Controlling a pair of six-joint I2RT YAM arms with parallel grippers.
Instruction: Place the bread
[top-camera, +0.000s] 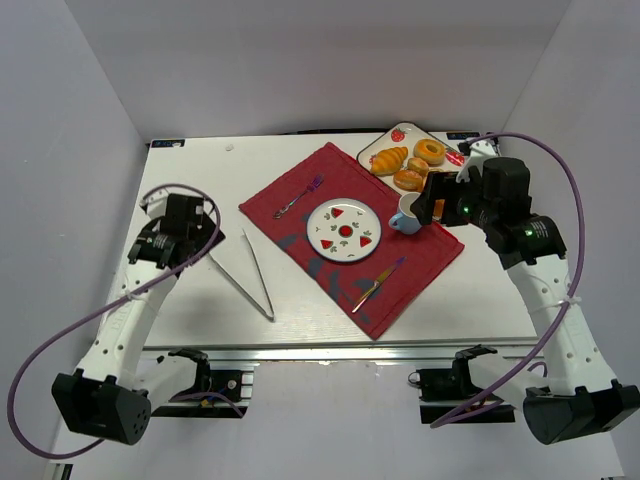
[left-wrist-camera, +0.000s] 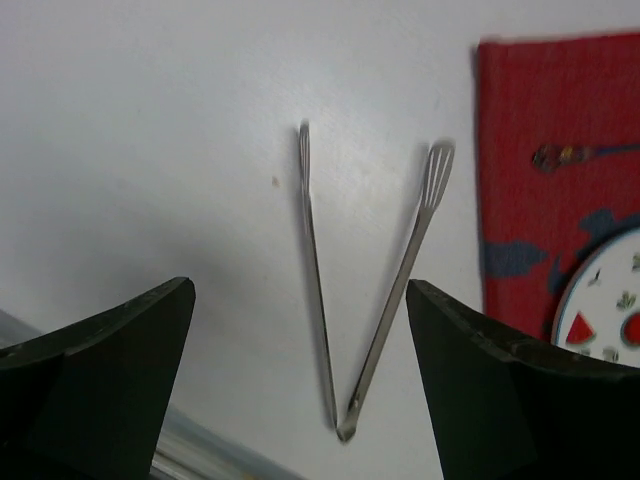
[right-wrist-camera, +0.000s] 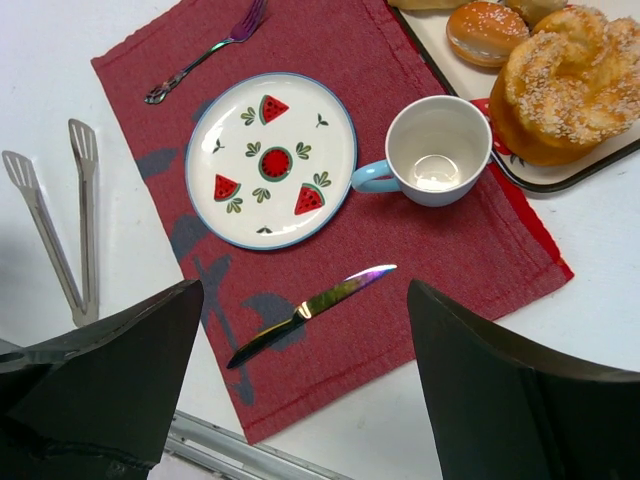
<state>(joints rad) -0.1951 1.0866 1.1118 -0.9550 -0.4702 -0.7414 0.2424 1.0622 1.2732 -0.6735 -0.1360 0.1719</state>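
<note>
The bread, a golden-orange croissant (top-camera: 389, 159), lies on a white tray (top-camera: 376, 148) at the back right, beside a ring donut (top-camera: 430, 151) and glazed pastries (top-camera: 410, 178). A small watermelon-print plate (top-camera: 343, 230) sits on a red placemat (top-camera: 300, 225); it also shows in the right wrist view (right-wrist-camera: 300, 130). My right gripper (top-camera: 432, 200) hovers over the blue cup (top-camera: 407, 216), open and empty (right-wrist-camera: 305, 285). My left gripper (top-camera: 205, 222) is open and empty (left-wrist-camera: 300, 290) above metal tongs (left-wrist-camera: 420, 215). The croissant is out of the left wrist view, and only its end shows at the top edge of the right one.
Tongs (top-camera: 245, 275) lie on the bare table left of the mat. A fork (top-camera: 300, 197) and a knife (top-camera: 378, 284) lie on the mat. In the right wrist view the cup (right-wrist-camera: 437, 150) stands next to the tray's edge (right-wrist-camera: 560, 178) and a sugared pastry (right-wrist-camera: 570, 85).
</note>
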